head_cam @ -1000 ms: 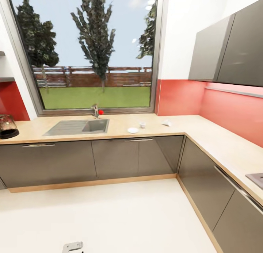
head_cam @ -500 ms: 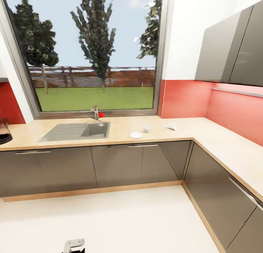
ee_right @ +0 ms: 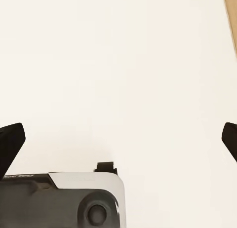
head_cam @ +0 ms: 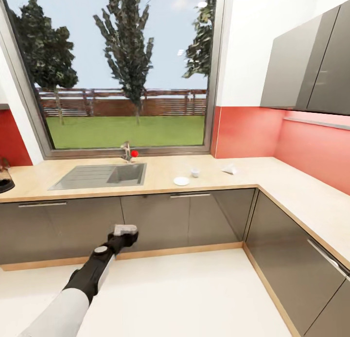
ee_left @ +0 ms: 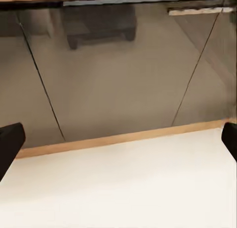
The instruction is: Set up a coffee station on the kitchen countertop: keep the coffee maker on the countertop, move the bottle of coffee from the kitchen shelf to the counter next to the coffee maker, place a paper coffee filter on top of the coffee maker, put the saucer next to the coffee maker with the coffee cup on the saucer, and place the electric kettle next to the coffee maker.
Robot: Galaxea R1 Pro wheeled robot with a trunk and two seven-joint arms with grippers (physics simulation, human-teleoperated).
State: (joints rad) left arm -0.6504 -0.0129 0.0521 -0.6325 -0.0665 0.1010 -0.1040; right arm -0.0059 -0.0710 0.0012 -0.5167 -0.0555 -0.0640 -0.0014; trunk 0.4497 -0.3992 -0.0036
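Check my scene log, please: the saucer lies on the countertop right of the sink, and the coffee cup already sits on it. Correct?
Not quite. The head view shows the saucer on the countertop right of the sink, but the coffee cup stands on the counter beside it, not on it.

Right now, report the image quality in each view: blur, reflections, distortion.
Head view: wide-angle bending tilts the window frame; the saucer, coffee cup and paper filter are small and soft. Left wrist view: glossy cabinet doors carry a blurred dark reflection. Right wrist view: the floor is flat, near-featureless white.
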